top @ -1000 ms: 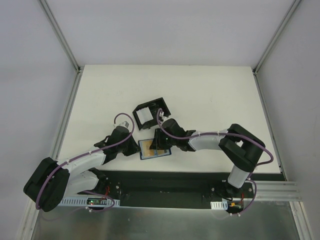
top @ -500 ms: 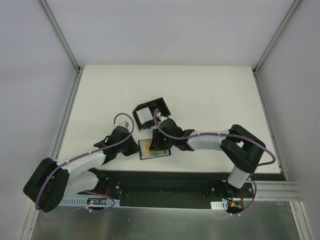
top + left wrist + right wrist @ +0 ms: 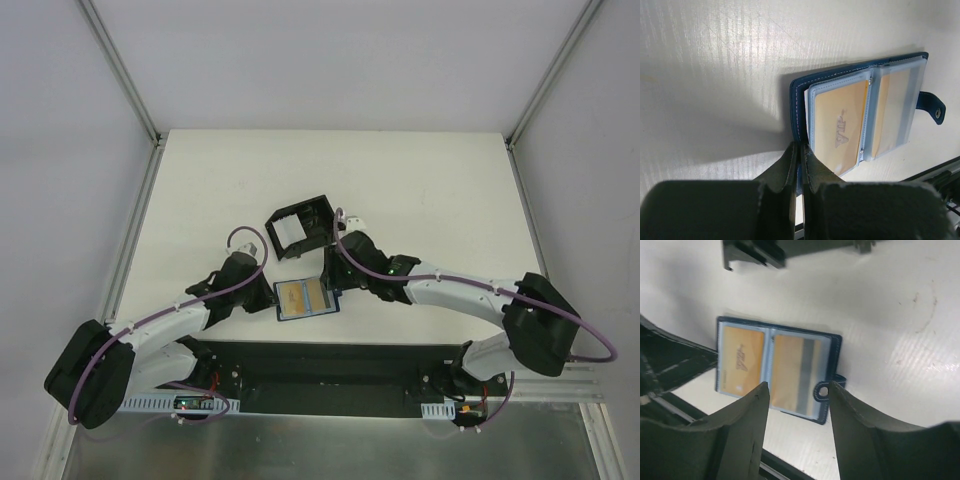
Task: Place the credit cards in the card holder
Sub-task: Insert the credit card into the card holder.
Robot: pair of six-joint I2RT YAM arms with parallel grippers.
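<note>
The card holder [image 3: 306,298] is a dark blue wallet lying open near the table's front edge. Its clear sleeves show two orange cards [image 3: 842,122]. My left gripper [image 3: 271,297] is shut on the wallet's left cover edge, and its fingertips [image 3: 792,152] pinch the blue cover in the left wrist view. My right gripper [image 3: 329,277] is open and empty, hovering above the wallet's right half. In the right wrist view the wallet [image 3: 775,367] and its snap tab [image 3: 823,390] lie between the spread fingers [image 3: 747,410]. White cards [image 3: 290,235] stand in a black box.
The black open-topped box [image 3: 300,222] stands just behind the wallet, and its edge shows at the top of the right wrist view [image 3: 752,254]. The black base rail [image 3: 330,365] runs along the table's front edge, right in front of the wallet.
My right gripper has drawn back from over the wallet to the right and its arm has stretched out. Both card sleeves are now uncovered. The left gripper has kept its hold.
</note>
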